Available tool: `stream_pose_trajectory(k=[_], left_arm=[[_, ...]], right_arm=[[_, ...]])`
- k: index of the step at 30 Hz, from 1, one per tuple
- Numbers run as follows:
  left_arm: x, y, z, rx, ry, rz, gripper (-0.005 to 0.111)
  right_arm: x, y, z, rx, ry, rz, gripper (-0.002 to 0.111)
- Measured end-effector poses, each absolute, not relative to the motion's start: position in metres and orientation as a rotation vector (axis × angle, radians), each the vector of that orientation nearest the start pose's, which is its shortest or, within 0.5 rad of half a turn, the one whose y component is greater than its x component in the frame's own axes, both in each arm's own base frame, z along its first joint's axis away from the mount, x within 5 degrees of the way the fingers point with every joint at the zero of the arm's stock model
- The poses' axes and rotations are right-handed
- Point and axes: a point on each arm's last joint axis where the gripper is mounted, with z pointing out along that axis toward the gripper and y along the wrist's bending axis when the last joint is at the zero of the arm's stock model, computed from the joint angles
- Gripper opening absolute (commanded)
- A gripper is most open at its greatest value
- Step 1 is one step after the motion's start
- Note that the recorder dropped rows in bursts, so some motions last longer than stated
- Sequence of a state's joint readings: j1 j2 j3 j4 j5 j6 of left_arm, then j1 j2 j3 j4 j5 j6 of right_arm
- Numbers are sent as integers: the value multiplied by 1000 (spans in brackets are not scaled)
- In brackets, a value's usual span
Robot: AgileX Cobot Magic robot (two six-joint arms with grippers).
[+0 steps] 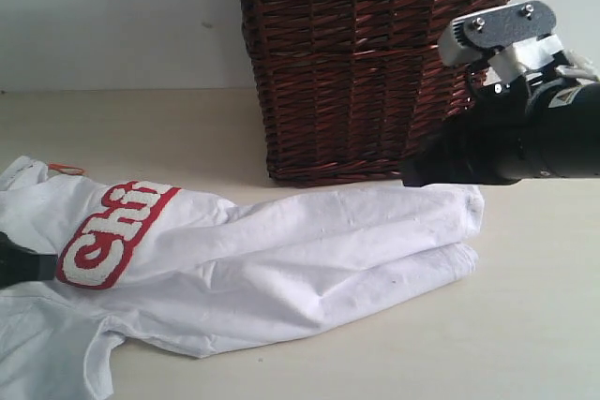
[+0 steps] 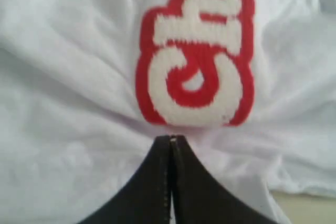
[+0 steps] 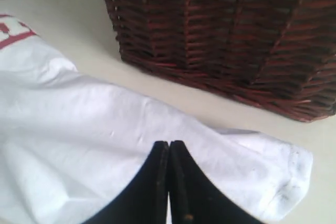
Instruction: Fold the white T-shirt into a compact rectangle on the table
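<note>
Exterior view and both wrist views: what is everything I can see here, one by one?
T-shirt: one, white, lying rumpled on the table in front of the basket.
Lettering: one patch, white edged in red, on the T-shirt's left part.
Tag: one, orange, at the T-shirt's far left edge.
Basket: one, dark brown wicker, behind the T-shirt.
Table: one, pale beige, under everything.
Left gripper: one, black, shut, tip at puckered cloth beside the lettering.
Right gripper: one, black, shut, over the T-shirt's plain end near the basket.
</note>
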State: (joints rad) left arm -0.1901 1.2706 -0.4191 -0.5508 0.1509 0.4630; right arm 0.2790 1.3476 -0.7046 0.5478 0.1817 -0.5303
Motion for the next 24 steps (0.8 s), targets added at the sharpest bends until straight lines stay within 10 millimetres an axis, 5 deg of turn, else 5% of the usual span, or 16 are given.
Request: stream_pose_trajectory(k=[9, 19, 24], left_arm=[[220, -34, 171, -52, 2363, -143, 0], [241, -29, 149, -152, 2427, -115, 0], [247, -31, 143, -150, 2456, -115, 0]], right_arm=[[282, 94, 184, -404, 2555, 291, 0], [307, 56, 117, -125, 2804, 111, 0], [310, 56, 111, -118, 2806, 104, 0]])
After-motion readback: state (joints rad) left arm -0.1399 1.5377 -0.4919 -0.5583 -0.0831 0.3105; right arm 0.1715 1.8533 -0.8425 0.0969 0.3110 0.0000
